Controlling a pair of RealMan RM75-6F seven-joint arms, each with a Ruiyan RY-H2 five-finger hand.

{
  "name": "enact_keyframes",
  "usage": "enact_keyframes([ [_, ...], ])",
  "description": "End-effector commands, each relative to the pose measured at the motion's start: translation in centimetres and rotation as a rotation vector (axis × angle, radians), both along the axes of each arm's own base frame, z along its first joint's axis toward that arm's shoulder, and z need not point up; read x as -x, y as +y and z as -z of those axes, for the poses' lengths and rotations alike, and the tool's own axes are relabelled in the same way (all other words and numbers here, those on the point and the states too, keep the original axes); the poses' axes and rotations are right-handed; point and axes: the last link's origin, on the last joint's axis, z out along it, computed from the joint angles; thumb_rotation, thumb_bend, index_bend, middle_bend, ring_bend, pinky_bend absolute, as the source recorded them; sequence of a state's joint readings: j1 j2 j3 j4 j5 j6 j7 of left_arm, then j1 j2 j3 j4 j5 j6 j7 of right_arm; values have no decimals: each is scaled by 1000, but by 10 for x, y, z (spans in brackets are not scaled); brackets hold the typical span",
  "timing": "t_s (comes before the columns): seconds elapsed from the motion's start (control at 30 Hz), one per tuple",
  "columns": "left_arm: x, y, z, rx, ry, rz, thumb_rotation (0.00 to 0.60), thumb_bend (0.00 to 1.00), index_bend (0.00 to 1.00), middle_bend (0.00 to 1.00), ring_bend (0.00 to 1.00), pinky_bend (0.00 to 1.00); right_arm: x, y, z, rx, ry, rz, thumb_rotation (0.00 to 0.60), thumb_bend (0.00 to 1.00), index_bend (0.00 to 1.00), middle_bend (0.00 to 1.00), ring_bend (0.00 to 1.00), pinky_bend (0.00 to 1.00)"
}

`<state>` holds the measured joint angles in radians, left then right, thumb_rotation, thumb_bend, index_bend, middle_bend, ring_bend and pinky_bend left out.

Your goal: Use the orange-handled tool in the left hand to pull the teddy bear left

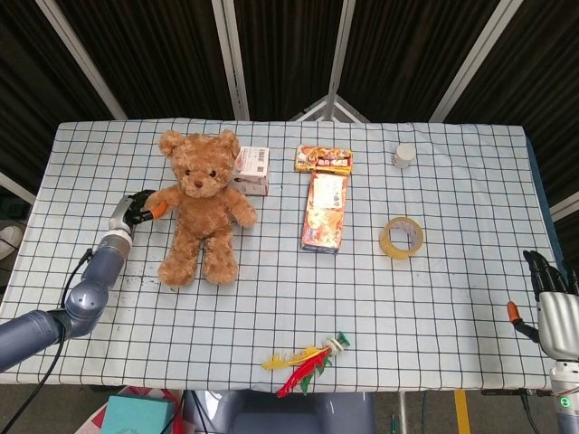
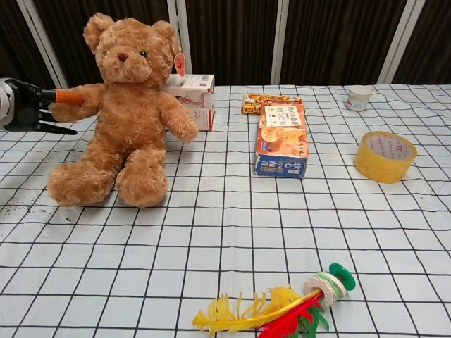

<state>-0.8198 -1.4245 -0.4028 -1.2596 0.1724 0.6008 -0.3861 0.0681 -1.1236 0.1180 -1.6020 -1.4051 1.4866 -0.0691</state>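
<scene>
From the head view, the left hand [image 1: 129, 213] sits at the left side of the checked table [image 1: 452, 298], its dark fingers [image 1: 142, 199] curled around the teddy bear's arm. The hand's orange thumb tip touches the near arm of the teddy bear [image 1: 201, 210]. The bear sits upright just past the fingers, its legs toward the table's front edge. A small white box [image 1: 253, 169] lies behind the bear. The right hand [image 1: 555, 307] hangs off the table's far right corner, well apart from everything; its dark fingers point upward, but whether they are spread I cannot tell.

From the chest view, the left hand [image 2: 20, 105] enters at the left edge, fingers [image 2: 49, 128] wrapped on the teddy bear's arm. The hand's orange thumb tip presses into the arm of the teddy bear [image 2: 125, 113], which sits directly beyond the fingertips.
</scene>
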Motion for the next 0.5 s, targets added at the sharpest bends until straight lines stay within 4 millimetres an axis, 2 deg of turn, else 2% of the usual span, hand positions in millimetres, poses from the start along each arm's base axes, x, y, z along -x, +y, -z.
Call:
enact_keyframes([
  [0.03,12,-6,4,11,29,-24,600,603,486,432,45,161,0,0,0,2,-1,1,600,367,31,116,193,62],
  [0.23,19,-6,8,19,24,-48,600,585,478,431,45,161,0,0,-1,4,-2,-2,600,367,31,116,193,62],
  [0.5,9,0,0,3,7,-17,600,561,470,422,45,161,0,0,0,-1,0,0,600,367,31,116,193,62],
])
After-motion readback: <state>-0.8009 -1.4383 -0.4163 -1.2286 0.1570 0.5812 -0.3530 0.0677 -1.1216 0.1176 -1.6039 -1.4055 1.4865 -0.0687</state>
